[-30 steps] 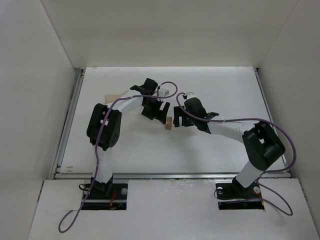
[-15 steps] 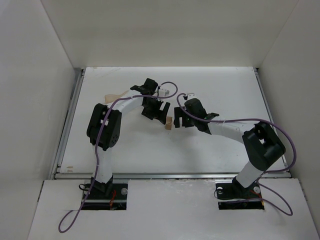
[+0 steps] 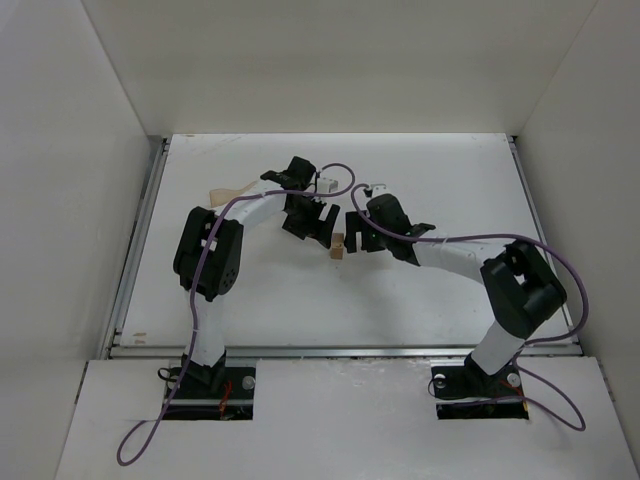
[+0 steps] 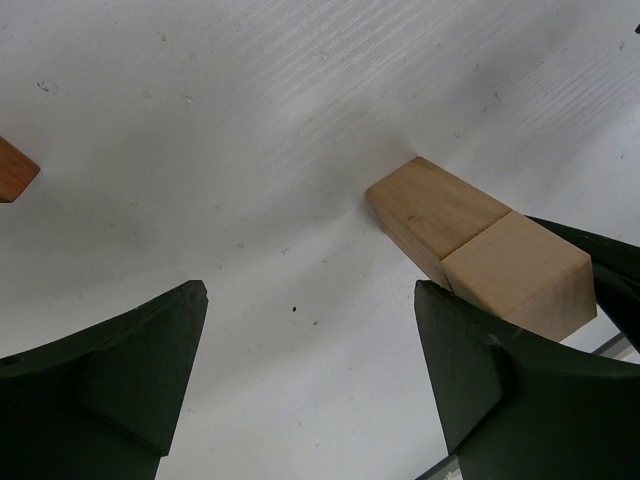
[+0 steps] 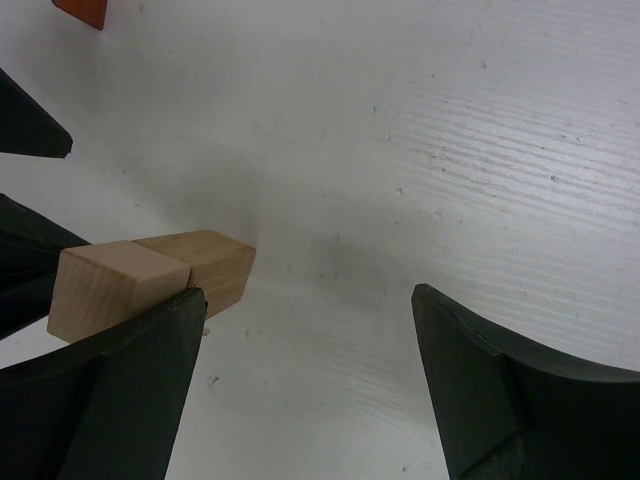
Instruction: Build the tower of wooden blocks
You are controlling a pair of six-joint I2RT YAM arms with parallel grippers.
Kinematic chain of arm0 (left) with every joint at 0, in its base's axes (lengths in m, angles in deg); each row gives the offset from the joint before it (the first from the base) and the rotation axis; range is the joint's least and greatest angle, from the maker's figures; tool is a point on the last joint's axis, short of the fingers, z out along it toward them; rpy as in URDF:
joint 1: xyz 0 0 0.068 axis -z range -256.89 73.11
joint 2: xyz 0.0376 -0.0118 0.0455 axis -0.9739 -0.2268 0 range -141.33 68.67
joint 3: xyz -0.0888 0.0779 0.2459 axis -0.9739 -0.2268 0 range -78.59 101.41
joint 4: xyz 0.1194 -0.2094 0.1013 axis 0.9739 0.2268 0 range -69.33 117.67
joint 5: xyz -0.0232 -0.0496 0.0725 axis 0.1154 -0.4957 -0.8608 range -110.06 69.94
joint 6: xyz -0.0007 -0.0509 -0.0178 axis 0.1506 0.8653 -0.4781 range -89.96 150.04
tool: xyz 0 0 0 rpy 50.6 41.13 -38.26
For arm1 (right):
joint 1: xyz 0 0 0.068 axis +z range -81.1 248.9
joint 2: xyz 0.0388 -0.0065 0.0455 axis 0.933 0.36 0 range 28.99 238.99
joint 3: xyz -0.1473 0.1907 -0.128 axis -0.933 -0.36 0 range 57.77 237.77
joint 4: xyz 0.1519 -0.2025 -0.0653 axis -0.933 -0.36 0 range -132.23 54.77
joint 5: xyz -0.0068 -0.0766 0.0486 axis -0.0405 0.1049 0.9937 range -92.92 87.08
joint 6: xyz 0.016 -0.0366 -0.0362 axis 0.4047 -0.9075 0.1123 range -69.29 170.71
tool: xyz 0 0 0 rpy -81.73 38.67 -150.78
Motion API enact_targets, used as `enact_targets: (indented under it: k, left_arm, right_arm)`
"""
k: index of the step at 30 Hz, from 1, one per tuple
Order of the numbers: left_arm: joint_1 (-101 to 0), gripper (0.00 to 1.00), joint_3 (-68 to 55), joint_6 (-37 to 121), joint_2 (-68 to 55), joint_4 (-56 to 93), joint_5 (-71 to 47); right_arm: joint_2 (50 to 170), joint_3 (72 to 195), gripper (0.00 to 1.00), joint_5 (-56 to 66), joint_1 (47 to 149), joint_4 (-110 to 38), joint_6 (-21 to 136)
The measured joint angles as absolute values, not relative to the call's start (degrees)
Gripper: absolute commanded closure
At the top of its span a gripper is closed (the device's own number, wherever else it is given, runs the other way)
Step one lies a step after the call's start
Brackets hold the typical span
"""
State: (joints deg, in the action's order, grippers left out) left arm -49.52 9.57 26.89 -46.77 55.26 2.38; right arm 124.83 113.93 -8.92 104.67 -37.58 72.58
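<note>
Left fingers and right fingers both spread wide, flanking two stacked tan blocks

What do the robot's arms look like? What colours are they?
The left arm and right arm have white tubes joined by chunky black joints. A purple cable loops along each one. The fingers are dark, smooth wedges that narrow toward the tip.
</note>
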Motion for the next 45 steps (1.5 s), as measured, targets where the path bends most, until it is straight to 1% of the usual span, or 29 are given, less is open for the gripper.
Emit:
enact_targets:
  k: [21,27,32,35,39,45]
  left_arm:
    - [-49.78,0.18,9.66,26.89,-46.77,55.24,2.14]
    - [-52.38,0.19,9.64,26.91,-46.64,55.24,1.72]
    - [-55.07,0.19,9.77,26.40,-43.84,55.39,-1.49]
    - [-55.15,0.19,11.71,25.90,-41.94,55.79,-4.24]
    - [-54.85,0.17,16.54,25.88,-41.98,54.87,-7.89]
    - [-54.76,0.17,23.30,26.01,-49.35,54.67,-12.74]
  right_arm:
    - [125.79,114.41,0.11,-9.22,104.67,-37.40,72.55]
    - [124.37,114.39,0.11,-11.95,104.67,-38.10,72.55]
    - [121.94,114.41,0.11,-15.08,104.58,-40.48,72.55]
    - [120.32,114.41,0.11,-16.63,104.17,-42.19,72.55]
    - [119.03,114.76,0.11,-17.70,103.36,-43.02,72.51]
    - [119.03,116.35,0.11,-18.20,102.99,-43.56,71.81]
